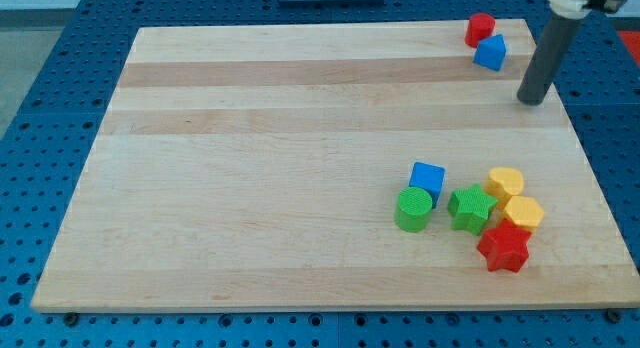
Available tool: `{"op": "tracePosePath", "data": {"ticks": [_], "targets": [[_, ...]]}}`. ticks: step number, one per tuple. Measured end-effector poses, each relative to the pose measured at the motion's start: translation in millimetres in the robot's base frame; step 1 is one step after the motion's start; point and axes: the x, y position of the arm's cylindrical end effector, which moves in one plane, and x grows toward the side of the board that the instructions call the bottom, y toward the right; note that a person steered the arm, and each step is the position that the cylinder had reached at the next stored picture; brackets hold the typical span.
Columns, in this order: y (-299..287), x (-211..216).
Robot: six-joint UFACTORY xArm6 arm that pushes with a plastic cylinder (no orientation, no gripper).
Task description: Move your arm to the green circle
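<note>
The green circle (413,209), a short green cylinder, stands on the wooden board (260,168) at the view's lower right. My tip (531,99) is at the view's upper right, far above and to the right of the green circle, touching no block. A blue cube (427,178) sits just above the green circle and a green star (471,208) lies just to its right.
Right of the green star are a yellow heart (506,181), a yellow hexagon (522,213) and a red star (503,248). A red block (480,28) and a blue block (490,52) stand near the top right corner, left of my tip.
</note>
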Motion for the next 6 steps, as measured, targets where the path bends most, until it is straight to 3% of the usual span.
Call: {"op": "tracePosePath", "data": {"ticks": [4,6], "targets": [[-198.4,76.5],[-220.1,131.9]]}}
